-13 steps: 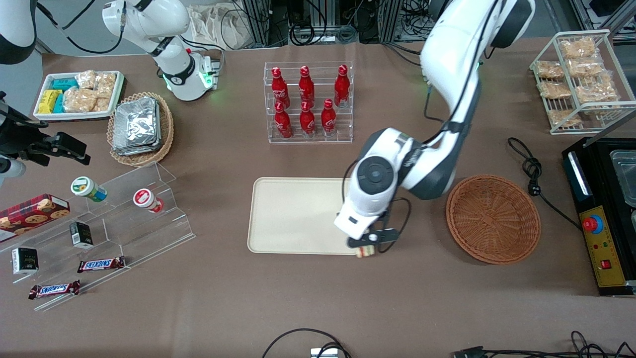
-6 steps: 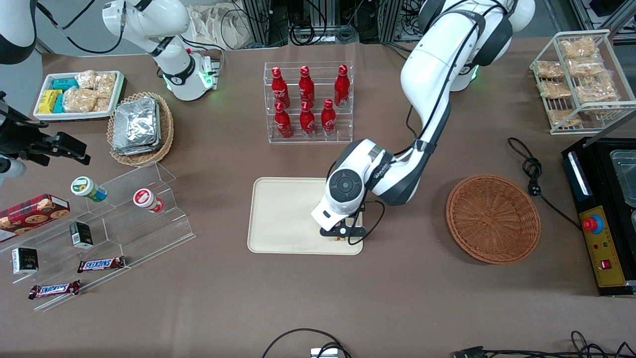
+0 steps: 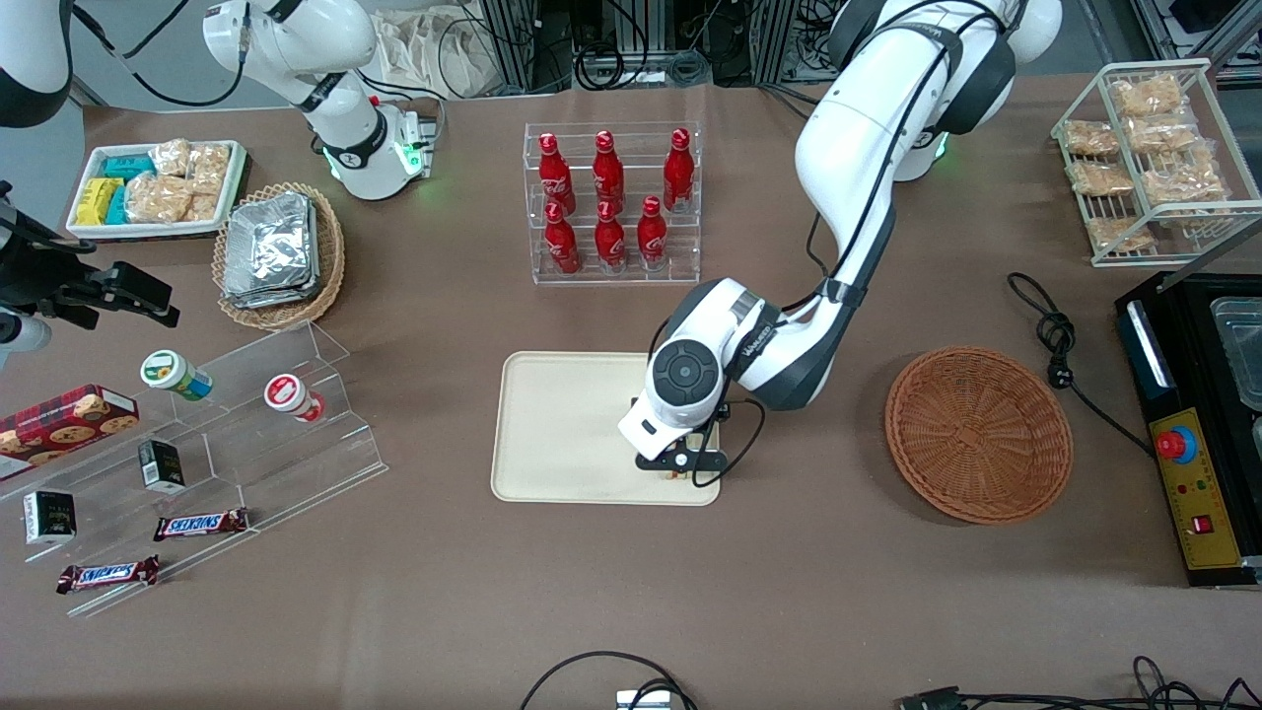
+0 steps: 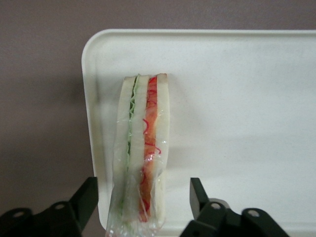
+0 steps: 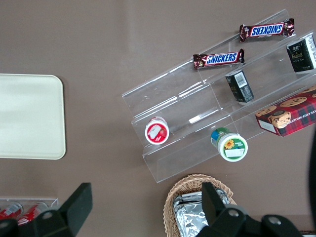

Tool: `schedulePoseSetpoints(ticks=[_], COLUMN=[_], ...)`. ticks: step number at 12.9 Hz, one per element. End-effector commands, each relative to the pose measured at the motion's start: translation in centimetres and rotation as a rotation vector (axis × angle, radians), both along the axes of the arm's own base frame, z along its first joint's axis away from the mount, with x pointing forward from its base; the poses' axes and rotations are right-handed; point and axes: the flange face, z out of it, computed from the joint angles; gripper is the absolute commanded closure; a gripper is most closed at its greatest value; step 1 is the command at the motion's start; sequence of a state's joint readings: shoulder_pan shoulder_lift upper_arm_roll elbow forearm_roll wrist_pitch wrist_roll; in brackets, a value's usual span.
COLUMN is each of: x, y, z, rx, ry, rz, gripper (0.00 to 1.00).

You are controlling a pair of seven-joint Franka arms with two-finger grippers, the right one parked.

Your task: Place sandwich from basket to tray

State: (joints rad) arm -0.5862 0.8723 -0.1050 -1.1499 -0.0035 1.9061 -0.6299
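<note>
The sandwich [image 4: 143, 138], a clear-wrapped wedge of white bread with green and red filling, lies on the cream tray [image 4: 237, 98] close to a rounded corner. My left gripper [image 4: 143, 190] is open astride it, with a gap between each finger [image 4: 90, 190] and the sandwich. In the front view the gripper [image 3: 678, 463] is low over the tray [image 3: 562, 424], at its corner nearest the camera on the basket's side, and hides most of the sandwich. The reddish-brown basket [image 3: 976, 434] stands empty toward the working arm's end.
A clear rack of red bottles [image 3: 611, 202] stands farther from the camera than the tray. Clear tiered shelves with snacks [image 3: 197, 444], a tan basket of foil packets [image 3: 279, 251] and a white snack tray [image 3: 153, 187] lie toward the parked arm's end. A wire rack [image 3: 1149, 158] and black box [image 3: 1198, 434] flank the basket.
A second ago the gripper held the sandwich just off the tray's corner. It moved over the tray and came down. In the last half second it has barely moved.
</note>
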Motion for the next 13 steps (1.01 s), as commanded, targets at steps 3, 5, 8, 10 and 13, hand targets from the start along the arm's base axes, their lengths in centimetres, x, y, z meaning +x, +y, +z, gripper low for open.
schedulePoseSetpoints(ticks=[3,5,8,10,13], x=[0.4,0.0,-2.7,-5.1,-6.5], y=[2.3,7.0,15.0,20.8,30.9], z=[9.8,14.5,19.0,22.2,27.0], rx=[0.010,0.037,0.051,0.043,0.028], ry=[-0.036,0.008,0.001,-0.009,-0.009], rz=[0.003,0.067,0.107,0.067,0.031], gripper=[0.00,0.00,0.00,0.00,0.00])
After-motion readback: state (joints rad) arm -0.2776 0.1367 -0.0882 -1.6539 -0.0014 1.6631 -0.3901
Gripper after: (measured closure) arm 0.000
